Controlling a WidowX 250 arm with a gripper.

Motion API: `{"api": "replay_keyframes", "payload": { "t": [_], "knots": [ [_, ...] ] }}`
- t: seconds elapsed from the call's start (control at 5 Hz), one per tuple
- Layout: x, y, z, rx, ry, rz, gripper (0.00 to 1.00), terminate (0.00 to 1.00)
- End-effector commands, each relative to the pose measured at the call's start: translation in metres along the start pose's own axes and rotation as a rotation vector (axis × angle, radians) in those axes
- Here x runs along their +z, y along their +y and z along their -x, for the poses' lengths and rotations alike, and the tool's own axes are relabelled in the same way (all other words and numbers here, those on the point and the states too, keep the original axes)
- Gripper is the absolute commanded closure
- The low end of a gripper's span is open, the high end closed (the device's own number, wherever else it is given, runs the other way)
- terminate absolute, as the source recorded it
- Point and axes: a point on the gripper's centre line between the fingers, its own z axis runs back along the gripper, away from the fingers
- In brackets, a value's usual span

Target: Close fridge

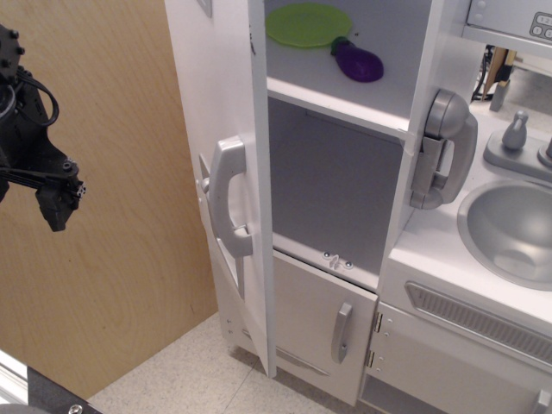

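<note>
The white toy fridge (345, 185) stands open. Its large door (226, 103) is swung out to the left and seen nearly edge-on, with the long grey handle (229, 197) on its outer face. My black gripper (59, 205) hangs at the far left, well apart from the door and roughly level with the handle. Its fingers merge into one dark shape, so I cannot tell whether it is open or shut. It holds nothing that I can see. The dispenser panel is out of view.
Inside, a green plate (308, 24) and a purple eggplant (358, 62) lie on the upper shelf. Below is a small white door with a short handle (342, 332). A grey phone handset (444, 151), sink (513, 228) and faucet (517, 134) are to the right. A wooden panel (129, 259) stands behind the gripper.
</note>
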Motion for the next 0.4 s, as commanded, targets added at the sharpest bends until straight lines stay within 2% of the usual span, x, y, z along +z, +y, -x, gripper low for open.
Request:
{"api": "replay_keyframes", "payload": {
  "t": [0.0,0.2],
  "knots": [
    [0.0,0.0,0.0,0.0,0.0,0.0,0.0,0.0],
    [-0.007,0.009,-0.028,-0.008,-0.084,-0.013,0.0,0.0]
  ]
}}
